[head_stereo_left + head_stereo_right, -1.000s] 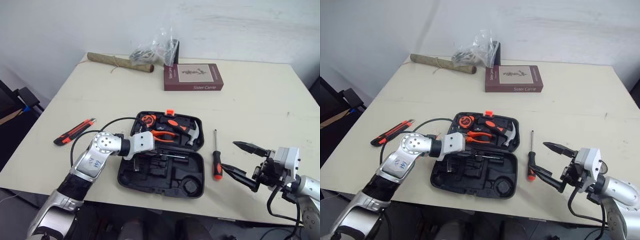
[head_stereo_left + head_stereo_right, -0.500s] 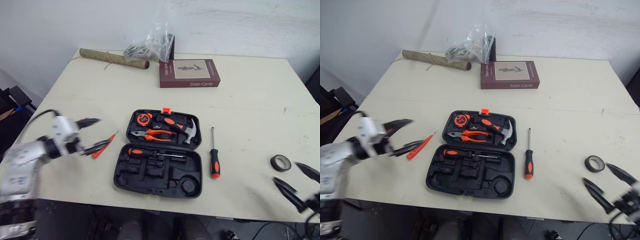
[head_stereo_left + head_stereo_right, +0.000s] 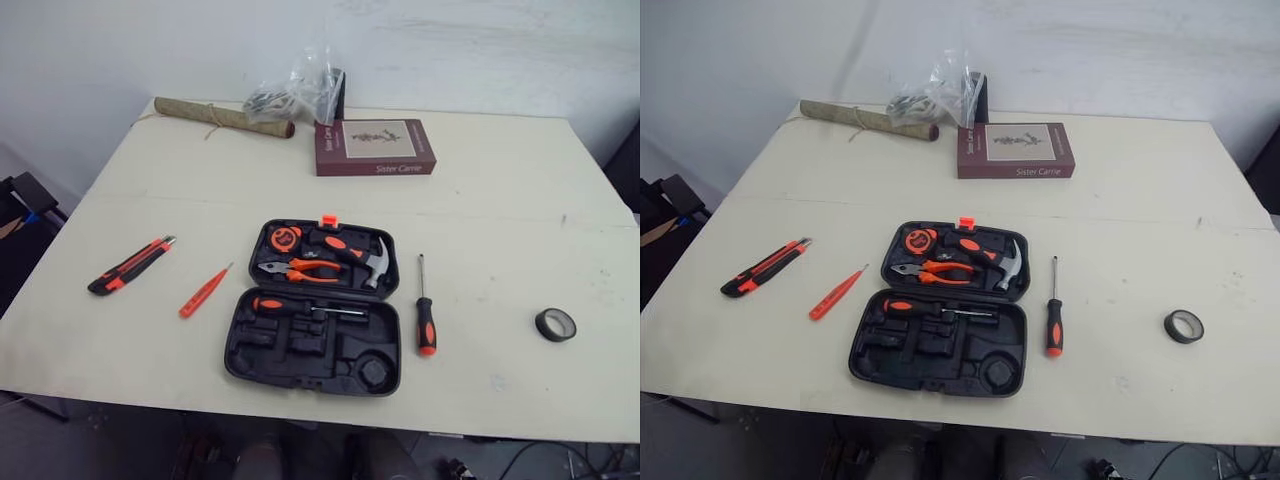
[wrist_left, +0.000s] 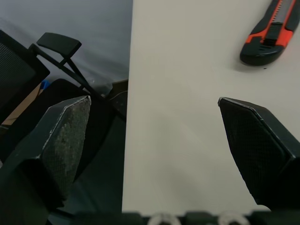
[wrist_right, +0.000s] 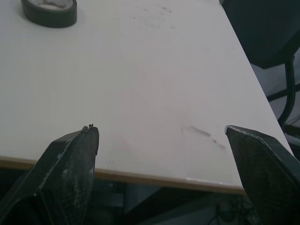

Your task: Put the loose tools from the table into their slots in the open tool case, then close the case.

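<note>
Tool case (image 3: 315,310) lies open, its 2 halves flat — screwdriver (image 3: 426,318) just beside it, knife (image 3: 128,266) well apart; my left gripper (image 4: 152,101) and right gripper (image 5: 160,129) gape, empty.

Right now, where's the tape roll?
In the head views, the tape roll lies flat on the table, far right, past the loose screwdriver.
</note>
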Available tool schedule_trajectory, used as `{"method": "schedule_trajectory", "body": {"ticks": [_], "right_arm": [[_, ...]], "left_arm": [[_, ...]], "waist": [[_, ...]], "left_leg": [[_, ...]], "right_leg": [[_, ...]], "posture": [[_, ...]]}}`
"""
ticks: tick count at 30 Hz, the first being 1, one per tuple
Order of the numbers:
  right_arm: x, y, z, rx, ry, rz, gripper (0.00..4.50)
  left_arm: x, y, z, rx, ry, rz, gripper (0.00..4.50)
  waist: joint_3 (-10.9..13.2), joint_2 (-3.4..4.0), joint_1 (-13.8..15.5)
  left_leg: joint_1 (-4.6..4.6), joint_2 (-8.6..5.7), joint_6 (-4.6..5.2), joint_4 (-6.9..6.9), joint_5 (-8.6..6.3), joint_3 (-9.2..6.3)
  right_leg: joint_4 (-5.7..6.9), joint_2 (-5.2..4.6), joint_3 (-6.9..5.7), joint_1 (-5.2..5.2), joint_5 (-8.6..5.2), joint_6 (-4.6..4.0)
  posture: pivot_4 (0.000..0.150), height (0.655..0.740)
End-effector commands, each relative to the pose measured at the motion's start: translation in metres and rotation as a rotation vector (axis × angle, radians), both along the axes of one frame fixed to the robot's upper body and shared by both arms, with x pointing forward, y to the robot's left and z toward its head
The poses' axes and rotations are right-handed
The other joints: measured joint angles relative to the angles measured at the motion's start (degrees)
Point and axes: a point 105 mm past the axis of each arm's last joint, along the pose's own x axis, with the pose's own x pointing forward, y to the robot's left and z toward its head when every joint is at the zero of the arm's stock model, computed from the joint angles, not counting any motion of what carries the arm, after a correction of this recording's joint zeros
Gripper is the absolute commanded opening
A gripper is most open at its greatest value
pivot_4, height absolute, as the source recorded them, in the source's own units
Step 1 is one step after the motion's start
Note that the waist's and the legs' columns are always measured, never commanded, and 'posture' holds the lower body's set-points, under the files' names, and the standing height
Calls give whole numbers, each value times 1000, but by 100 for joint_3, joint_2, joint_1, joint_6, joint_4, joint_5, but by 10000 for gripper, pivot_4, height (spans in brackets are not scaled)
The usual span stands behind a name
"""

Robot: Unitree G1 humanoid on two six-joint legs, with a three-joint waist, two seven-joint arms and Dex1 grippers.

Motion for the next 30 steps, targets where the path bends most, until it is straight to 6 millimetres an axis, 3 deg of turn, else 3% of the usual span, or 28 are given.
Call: {"method": "schedule_trajectory", "body": {"ticks": [1, 3, 7, 10, 13, 15, 19, 24, 30], "right_arm": [[14, 0, 15, -14, -58, 57, 45000], [25, 5, 19, -10, -87, 101, 45000], [54, 38, 34, 41, -167, 266, 45000], [71, 80, 55, 105, -207, 396, 45000], [83, 139, 70, 195, -147, 575, 45000], [91, 160, 73, 216, -106, 615, 45000], [111, 185, 69, 268, 32, 570, 45000], [125, 235, 68, 367, 187, 575, 45000], [144, 258, 54, 411, 293, 456, 45000]], "left_arm": [[15, -16, 17, 28, -83, -88, 44357], [22, -28, 21, 27, -108, -138, 44357], [40, -64, 33, 54, -137, -290, 44357], [52, -90, 47, 64, -155, -394, 44357], [62, -133, 52, 9, -135, -572, 44357], [63, -162, 50, -23, -122, -697, 44357], [60, -210, 45, -93, -67, -884, 44357], [59, -256, 50, -130, -59, -1058, 44357], [52, -296, 44, -148, -30, -1202, 44357]], "waist": [[1, 2, 0], [1, 2, 2], [7, 11, -2], [7, 12, 1], [15, 25, 3], [15, 25, -4], [19, 15, -4], [21, 11, 13], [24, 1, 2]], "left_leg": [[-1, 1, -3, -3, 0, 0], [-4, 3, -9, -12, 3, -2], [-5, 3, 14, -25, 20, -3], [-6, 3, 16, -24, 26, -3], [-7, 4, 11, -24, 30, -4], [-6, 4, 9, -27, 33, -4], [-11, 3, -6, -27, 42, -5], [-19, 4, -24, -27, 55, -6], [-31, 5, -25, -13, 57, -9]], "right_leg": [[0, 1, -2, -2, 0, 0], [1, 3, -8, -8, -2, -3], [2, 6, -14, -11, -4, -7], [5, 7, -13, -10, -4, -5], [19, 9, -10, -14, -4, -5], [17, 10, -9, -13, -4, -5], [7, 13, -8, -14, -4, -5], [8, 18, -8, -23, -4, -5], [7, 25, -8, -25, -3, -2]], "posture": [[1500, 7400], [1500, 7400], [1500, 7400], [1500, 7400], [1500, 7400], [1500, 7400], [1500, 7400], [1500, 7400], [1500, 7400]]}}
